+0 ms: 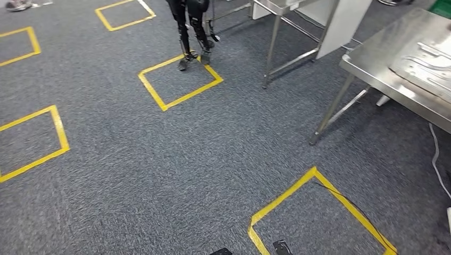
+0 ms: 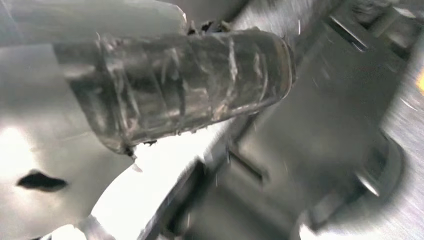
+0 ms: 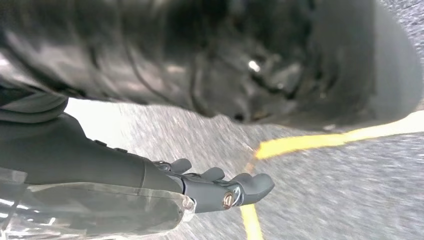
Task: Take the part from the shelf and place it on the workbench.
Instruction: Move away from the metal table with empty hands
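the left hand (image 2: pixel 175 85) presses its taped thumb on a shiny metal part (image 2: pixel 45 150). the right hand (image 3: pixel 215 187) hangs empty, fingers loosely extended, above carpet (image 3: pixel 350 190). the workbench (image 1: pixel 372 53) stands to the right.

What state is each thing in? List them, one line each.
Right hand: fingers stretched out, holding nothing.
Left hand: blurred, so its grip cannot be told.
Workbench: standing, with metal parts lying flat on it.
Other robot: standing at the corner of a yellow tape square.
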Robot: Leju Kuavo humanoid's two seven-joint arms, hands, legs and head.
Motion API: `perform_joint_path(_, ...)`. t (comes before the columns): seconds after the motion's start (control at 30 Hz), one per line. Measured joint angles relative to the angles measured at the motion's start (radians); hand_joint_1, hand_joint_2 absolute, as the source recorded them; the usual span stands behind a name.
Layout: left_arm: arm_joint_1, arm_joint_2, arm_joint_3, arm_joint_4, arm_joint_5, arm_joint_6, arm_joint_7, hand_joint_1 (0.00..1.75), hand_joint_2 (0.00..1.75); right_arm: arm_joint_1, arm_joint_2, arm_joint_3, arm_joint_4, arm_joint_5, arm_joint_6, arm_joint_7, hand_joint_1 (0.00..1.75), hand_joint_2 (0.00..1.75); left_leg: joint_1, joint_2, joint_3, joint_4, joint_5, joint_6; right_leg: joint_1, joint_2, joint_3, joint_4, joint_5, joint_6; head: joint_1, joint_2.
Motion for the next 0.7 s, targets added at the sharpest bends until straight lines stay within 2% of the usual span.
perform_joint_path(0.03,0.012,0.022,0.017,0.0,0.041,-0.046,-0.008,0.0,0.0,-0.001,-0.006,0.0,0.0,0.013,0.016,-0.008,0.0,0.0,0.0,-0.011,-0.003,0.005,-0.003,-0.006,-0.002,0.02,0.02,-0.045,0.014,-0.003,0.0,0.0)
perform_joint_path(0.07,0.027,0.049,0.038,0.001,0.076,-0.096,-0.013,0.0,0.0,-0.001,-0.013,0.0,0.0,0.023,0.032,-0.017,0.0,0.0,0.0,-0.019,-0.006,0.009,-0.004,-0.012,-0.002,0.035,0.029,-0.067,0.015,-0.007,0.0,0.0)
perform_joint_path(0.1,0.039,0.078,0.061,0.001,0.1,-0.141,-0.015,0.0,0.0,-0.001,-0.018,0.0,0.0,0.031,0.045,-0.023,0.0,0.0,0.0,-0.029,-0.009,0.009,-0.003,-0.019,0.0,0.036,0.032,-0.071,0.011,-0.012,0.0,0.0)
perform_joint_path(0.13,0.049,0.106,0.083,0.002,0.116,-0.174,-0.015,0.0,0.0,-0.002,-0.022,0.001,0.001,0.035,0.054,-0.026,0.0,0.0,0.002,-0.04,-0.012,0.006,-0.001,-0.025,0.0,0.024,0.034,-0.072,0.014,-0.018,0.0,0.0)
perform_joint_path(0.17,0.057,0.129,0.103,0.003,0.125,-0.193,-0.015,0.0,0.0,-0.002,-0.026,0.001,0.001,0.038,0.059,-0.027,0.0,0.0,0.003,-0.036,-0.016,0.007,0.0,-0.031,-0.001,0.011,0.038,-0.076,0.017,-0.025,0.0,0.0)
perform_joint_path(0.2,0.06,0.149,0.121,0.004,0.129,-0.202,-0.014,0.0,0.0,-0.003,-0.029,0.001,0.001,0.04,0.061,-0.027,0.0,0.0,0.002,-0.016,-0.023,0.018,-0.008,-0.038,-0.003,-0.002,0.042,-0.08,0.02,-0.033,-0.003,0.0)
perform_joint_path(0.23,0.063,0.163,0.137,0.004,0.132,-0.202,-0.013,0.0,0.0,-0.003,-0.032,0.001,0.001,0.042,0.061,-0.027,0.0,0.0,0.002,0.014,-0.036,0.046,-0.025,-0.045,-0.005,-0.015,0.046,-0.085,0.022,-0.039,-0.007,0.0)
perform_joint_path(0.27,0.065,0.174,0.151,0.005,0.134,-0.2,-0.013,0.0,0.0,-0.002,-0.035,0.001,0.001,0.043,0.061,-0.027,0.0,0.0,0.003,0.052,-0.057,0.094,-0.052,-0.051,-0.004,-0.028,0.047,-0.087,0.023,-0.044,-0.01,0.0)
perform_joint_path(0.3,0.066,0.184,0.164,0.006,0.135,-0.199,-0.012,0.0,0.0,0.0,-0.037,0.001,0.001,0.043,0.061,-0.027,0.0,0.0,0.005,0.079,-0.087,0.156,-0.084,-0.058,-0.004,-0.042,0.048,-0.087,0.022,-0.046,-0.014,0.0)
perform_joint_path(0.33,0.068,0.191,0.175,0.006,0.136,-0.198,-0.012,0.0,0.0,0.002,-0.038,0.001,0.002,0.043,0.061,-0.027,0.0,0.0,0.008,0.092,-0.116,0.216,-0.108,-0.063,-0.003,-0.057,0.048,-0.087,0.02,-0.047,-0.014,0.0)
perform_joint_path(0.37,0.071,0.198,0.186,0.006,0.136,-0.197,-0.011,0.0,0.0,0.003,-0.039,0.001,0.002,0.044,0.061,-0.027,0.0,0.0,0.01,0.099,-0.133,0.254,-0.119,-0.067,-0.003,-0.073,0.049,-0.087,0.018,-0.046,-0.014,0.0)
perform_joint_path(0.4,0.074,0.202,0.195,0.006,0.137,-0.195,-0.01,0.0,0.0,0.004,-0.04,0.001,0.002,0.044,0.061,-0.027,0.0,0.0,0.012,0.103,-0.133,0.259,-0.111,-0.07,-0.004,-0.087,0.051,-0.087,0.016,-0.045,-0.014,0.0)
perform_joint_path(0.43,0.077,0.206,0.203,0.006,0.137,-0.191,-0.01,0.0,0.0,0.003,-0.041,0.001,0.003,0.045,0.062,-0.027,0.0,0.0,0.014,0.108,-0.111,0.224,-0.087,-0.07,-0.005,-0.1,0.053,-0.087,0.014,-0.043,-0.014,0.0)
perform_joint_path(0.5,0.081,0.211,0.218,0.006,0.138,-0.183,-0.01,0.0,0.0,0.0,-0.041,0.001,0.003,0.047,0.064,-0.027,0.0,0.0,0.012,0.14,-0.035,0.091,-0.031,-0.067,-0.004,-0.122,0.062,-0.087,0.007,-0.037,-0.014,0.0)
perform_joint_path(0.53,0.083,0.213,0.224,0.006,0.139,-0.18,-0.01,0.0,0.0,-0.001,-0.042,0.001,0.003,0.048,0.065,-0.027,0.0,0.0,0.009,0.156,-0.005,0.037,-0.015,-0.062,-0.002,-0.131,0.067,-0.088,0.004,-0.032,-0.014,0.0)
perform_joint_path(0.57,0.084,0.214,0.23,0.006,0.141,-0.178,-0.01,0.0,0.0,-0.002,-0.042,0.002,0.003,0.049,0.067,-0.027,0.0,0.0,0.005,0.166,0.011,0.005,-0.01,-0.055,0.001,-0.139,0.07,-0.09,0.002,-0.027,-0.013,0.0)
perform_joint_path(0.6,0.087,0.215,0.235,0.006,0.143,-0.177,-0.01,0.0,0.0,-0.002,-0.042,0.002,0.003,0.05,0.069,-0.027,0.0,0.0,0.001,0.166,0.014,-0.002,-0.014,-0.048,0.004,-0.147,0.074,-0.093,0.001,-0.021,-0.013,0.0)
perform_joint_path(0.63,0.091,0.217,0.24,0.006,0.146,-0.175,-0.01,0.0,0.0,-0.003,-0.042,0.002,0.002,0.05,0.071,-0.027,0.0,0.0,0.0,0.155,0.014,-0.004,-0.012,-0.04,0.005,-0.155,0.079,-0.097,0.001,-0.016,-0.013,0.0)
perform_joint_path(0.67,0.094,0.218,0.245,0.006,0.148,-0.174,-0.01,0.0,0.0,-0.005,-0.043,0.002,0.002,0.05,0.074,-0.027,0.0,0.0,0.003,0.145,0.016,-0.008,-0.011,-0.034,0.004,-0.155,0.083,-0.099,-0.002,-0.009,-0.013,0.0)
perform_joint_path(0.7,0.097,0.22,0.25,0.006,0.151,-0.172,-0.009,0.0,0.0,-0.006,-0.043,0.002,0.002,0.051,0.076,-0.028,0.0,0.0,0.005,0.135,0.02,-0.013,-0.009,-0.027,0.003,-0.14,0.083,-0.093,-0.01,-0.003,-0.011,0.0)
